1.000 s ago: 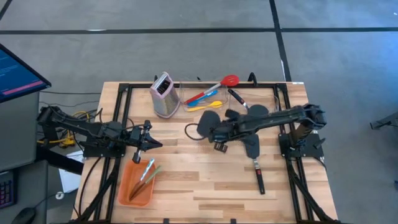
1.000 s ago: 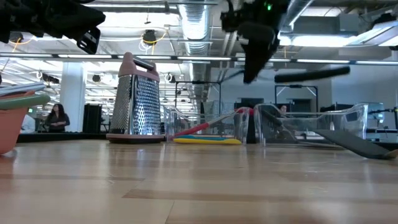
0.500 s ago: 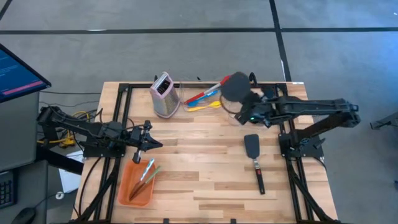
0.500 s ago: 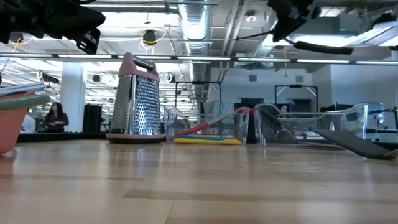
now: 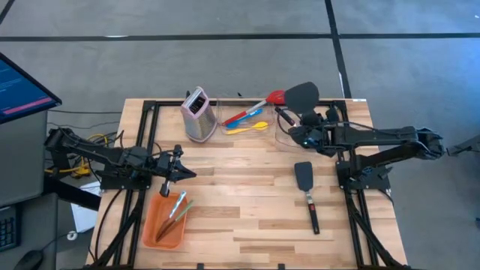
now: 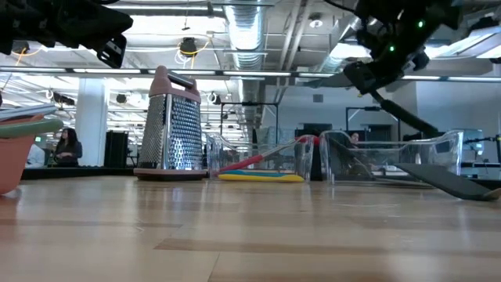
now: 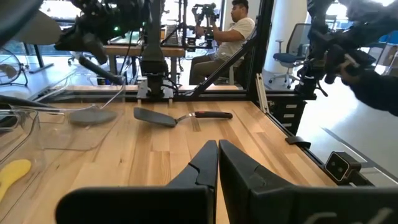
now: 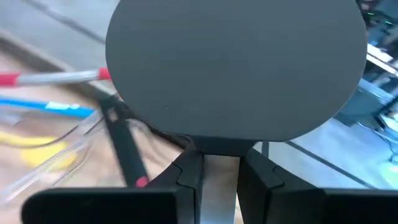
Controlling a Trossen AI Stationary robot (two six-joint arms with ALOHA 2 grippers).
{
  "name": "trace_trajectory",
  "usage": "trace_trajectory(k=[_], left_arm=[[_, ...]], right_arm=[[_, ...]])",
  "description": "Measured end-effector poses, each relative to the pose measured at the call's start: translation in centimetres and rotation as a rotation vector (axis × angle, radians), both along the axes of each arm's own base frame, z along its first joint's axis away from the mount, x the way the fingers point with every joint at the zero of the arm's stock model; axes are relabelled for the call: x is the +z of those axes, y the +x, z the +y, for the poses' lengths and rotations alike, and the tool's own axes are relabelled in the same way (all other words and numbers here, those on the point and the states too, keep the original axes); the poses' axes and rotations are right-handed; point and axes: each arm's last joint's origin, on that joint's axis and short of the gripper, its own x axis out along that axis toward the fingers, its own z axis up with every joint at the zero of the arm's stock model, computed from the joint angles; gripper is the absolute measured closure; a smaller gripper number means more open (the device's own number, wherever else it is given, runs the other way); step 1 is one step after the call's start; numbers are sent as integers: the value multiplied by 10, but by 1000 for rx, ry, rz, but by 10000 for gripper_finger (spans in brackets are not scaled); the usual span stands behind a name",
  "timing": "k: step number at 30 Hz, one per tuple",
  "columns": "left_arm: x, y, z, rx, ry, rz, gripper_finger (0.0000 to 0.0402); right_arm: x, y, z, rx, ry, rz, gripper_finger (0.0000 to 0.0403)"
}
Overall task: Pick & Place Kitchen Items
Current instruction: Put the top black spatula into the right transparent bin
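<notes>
- Right gripper [image 5: 298, 133] is clamped on the neck of a round black spatula [image 5: 301, 94]; the blade is carried aloft over the far right corner of the table [image 5: 247, 225], above the clear bin [image 5: 311, 139]; in the right wrist view the blade [image 8: 236, 62] fills the picture, with its shank pinched between the fingers [image 8: 186, 177].
- Left gripper [image 5: 180, 174] is parked near the left edge, by the orange tray [image 5: 154, 229]; its fingers [image 7: 205, 165] are pressed together, nothing held.
- Second black spatula [image 5: 306, 187] lies flat on the wood, near the right arm; red spoon [image 5: 266, 100], blue spoon [image 5: 244, 116] and yellow spoon [image 5: 247, 128] lie at the far edge, beside the grater [image 5: 196, 114].
- Risks, as judged: the blade is wide and the grip narrow, so a swing could twist it in the jaws; a low or early release could strike the bin wall or the red spoon; a tilted drop might land outside the bin.
- Hard to make out: the bin's rim is near-invisible from above; the bin's contents are unclear; the thin tools in the tray are not told apart; whether the blade is directly over the bin cannot be told.
</notes>
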Motion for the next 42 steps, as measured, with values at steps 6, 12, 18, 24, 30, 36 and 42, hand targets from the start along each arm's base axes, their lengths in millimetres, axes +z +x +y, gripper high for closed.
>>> trace_trajectory(k=[6, 12, 18, 24, 30, 36, 42], left_arm=[[0, 0, 0, 0, 0, -1, 400], [0, 0, 0, 0, -1, -5, 400], [0, 0, 0, 1, -2, -5, 400], [0, 0, 0, 0, -3, -5, 400], [0, 0, 0, 1, -3, -5, 400], [0, 0, 0, 0, -4, -5, 400], [0, 0, 0, 0, -4, -5, 400]], right_arm=[[-18, -11, -10, -114, -86, -33, 346], [-32, -13, -14, -122, -69, -8, 346], [-45, -11, -20, -163, -81, 19, 346], [-55, -4, -24, -173, -80, 49, 346], [-65, 5, -25, -150, -53, 50, 346], [-72, 11, -23, -100, 4, 53, 310], [-71, 15, -18, -75, 3, 38, 223]])
